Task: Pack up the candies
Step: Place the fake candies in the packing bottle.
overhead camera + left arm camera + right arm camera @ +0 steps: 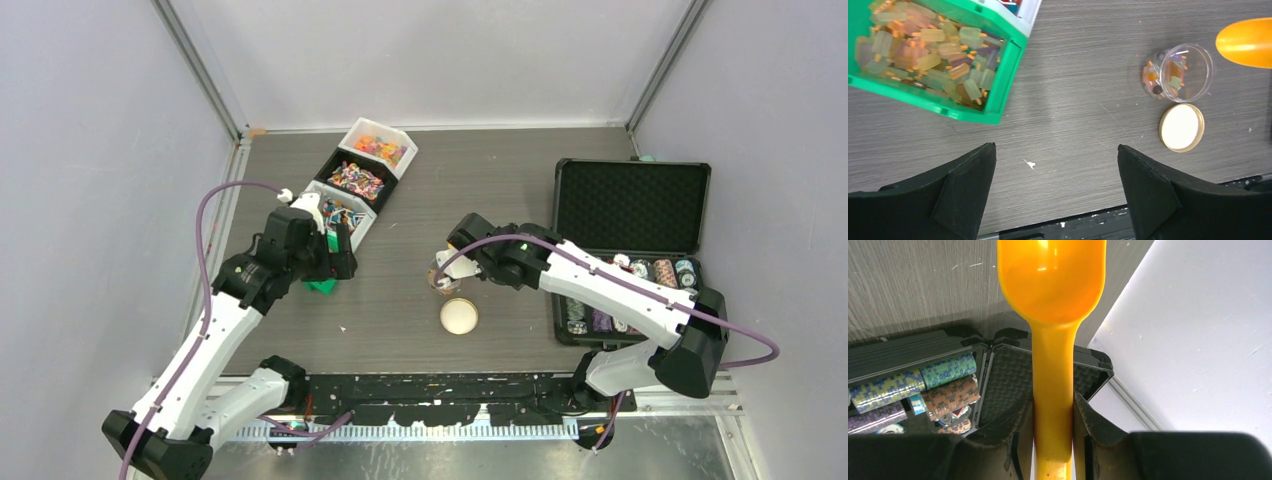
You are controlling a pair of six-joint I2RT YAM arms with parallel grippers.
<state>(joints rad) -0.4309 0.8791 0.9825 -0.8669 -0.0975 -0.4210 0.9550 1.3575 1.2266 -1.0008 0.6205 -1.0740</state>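
Note:
Pale gummy candies fill a green bin at the upper left of the left wrist view. A small clear jar stands open on the table with a few candies inside, and its gold-rimmed lid lies just in front of it. My left gripper hangs open over bare table beside the green bin, holding nothing. My right gripper is shut on the handle of an orange scoop. The scoop's bowl looks empty and hovers next to the jar.
Three more bins of coloured candies run diagonally behind the green one. An open black case with rolls of poker chips sits at the right. Walls close the table at the left, back and right.

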